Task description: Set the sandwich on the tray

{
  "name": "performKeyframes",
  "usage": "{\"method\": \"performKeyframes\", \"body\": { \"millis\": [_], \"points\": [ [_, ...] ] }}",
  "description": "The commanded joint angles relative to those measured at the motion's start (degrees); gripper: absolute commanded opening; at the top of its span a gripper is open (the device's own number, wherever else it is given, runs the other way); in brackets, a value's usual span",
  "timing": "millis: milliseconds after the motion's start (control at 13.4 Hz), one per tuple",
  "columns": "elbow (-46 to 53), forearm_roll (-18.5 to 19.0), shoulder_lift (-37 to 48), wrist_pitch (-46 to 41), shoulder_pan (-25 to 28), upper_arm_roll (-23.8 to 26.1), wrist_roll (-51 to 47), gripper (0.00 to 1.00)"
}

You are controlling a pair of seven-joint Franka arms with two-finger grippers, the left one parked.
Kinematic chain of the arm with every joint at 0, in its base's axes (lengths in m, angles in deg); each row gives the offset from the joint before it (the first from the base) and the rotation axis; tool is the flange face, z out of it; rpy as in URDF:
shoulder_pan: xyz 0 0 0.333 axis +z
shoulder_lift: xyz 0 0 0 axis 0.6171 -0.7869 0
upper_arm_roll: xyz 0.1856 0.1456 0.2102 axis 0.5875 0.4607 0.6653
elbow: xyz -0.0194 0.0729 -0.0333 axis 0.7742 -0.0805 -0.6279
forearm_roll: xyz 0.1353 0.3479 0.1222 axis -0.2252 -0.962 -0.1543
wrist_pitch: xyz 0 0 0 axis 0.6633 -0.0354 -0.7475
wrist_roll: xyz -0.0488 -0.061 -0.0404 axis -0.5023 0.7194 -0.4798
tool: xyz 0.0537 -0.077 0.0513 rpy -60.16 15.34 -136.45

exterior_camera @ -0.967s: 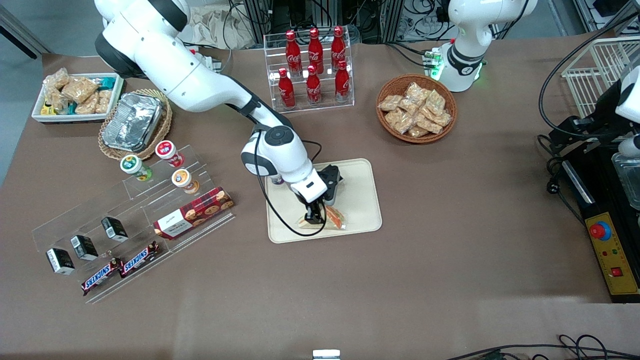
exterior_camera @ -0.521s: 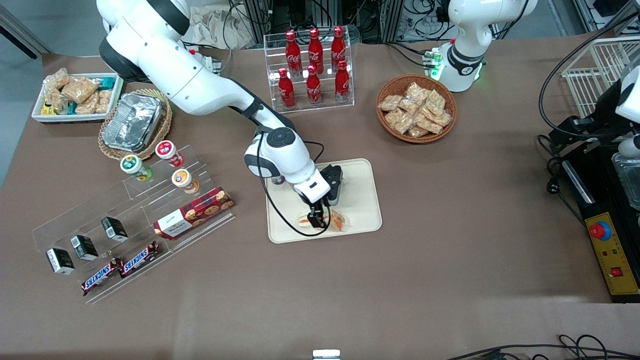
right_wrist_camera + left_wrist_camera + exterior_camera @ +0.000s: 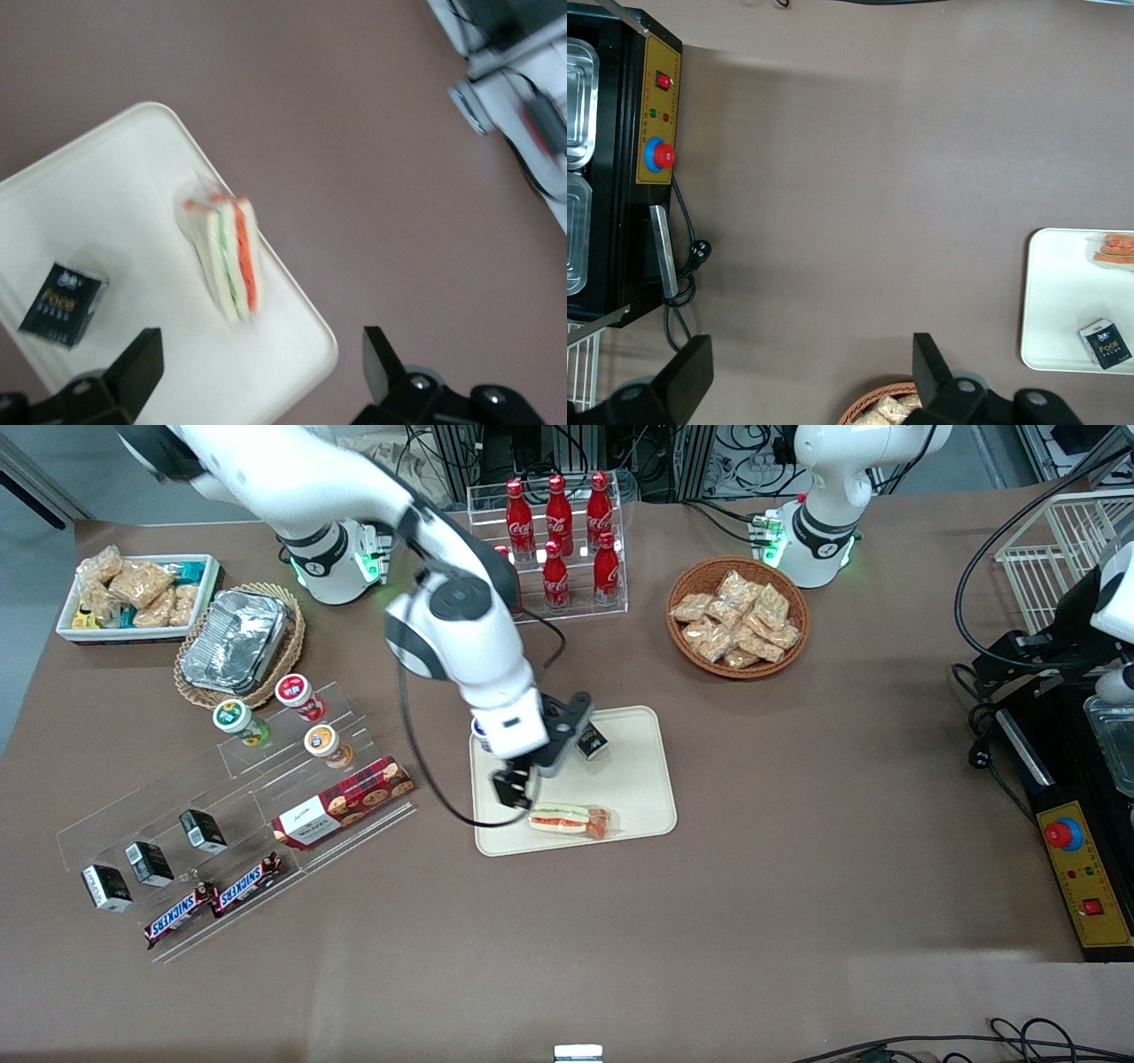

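The sandwich (image 3: 571, 820) lies flat on the cream tray (image 3: 633, 779), in the part of it nearest the front camera, red and green filling showing along its edge. It also shows in the right wrist view (image 3: 226, 257) on the tray (image 3: 115, 204), and partly in the left wrist view (image 3: 1114, 248) on the tray (image 3: 1059, 301). My gripper (image 3: 516, 784) is open and empty, raised above the tray's edge toward the working arm's end, clear of the sandwich. In the right wrist view the gripper (image 3: 261, 372) has both fingers spread wide, nothing between them.
A small black box (image 3: 591, 741) lies on the tray. A red patterned cookie box (image 3: 344, 802) and Snickers bars (image 3: 213, 899) sit on a clear rack. Cola bottles (image 3: 556, 540) and a snack basket (image 3: 737, 617) stand farther back. A foil tray (image 3: 235, 640) and white bin (image 3: 137, 595) are nearby.
My gripper let go of the sandwich and rose up and away toward the working arm's end. The sandwich now lies flat on the tray.
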Motion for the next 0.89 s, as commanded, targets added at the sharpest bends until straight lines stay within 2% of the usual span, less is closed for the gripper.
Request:
{"method": "performKeyframes", "body": {
  "millis": [0,223,298,446,521,669,818],
  "points": [
    [-2.9,-5.1,10.5,-10.6,-8.6,0.1,-0.5,1.00],
    [-3.0,-5.2,18.4,-23.6,-15.6,-0.1,-2.2,1.00],
    [-2.9,-5.6,20.3,-26.4,-16.7,-2.2,-2.1,1.00],
    [-2.9,-12.5,24.1,-31.0,-16.4,-11.6,-1.9,1.00],
    [-2.9,-14.4,24.8,-32.4,-16.3,-16.3,-1.2,1.00],
    [-2.2,-14.5,25.5,-32.5,-16.1,-23.0,0.9,1.00],
    [-1.3,-14.1,25.6,-32.5,-16.7,-25.1,1.4,1.00]
  ]
}}
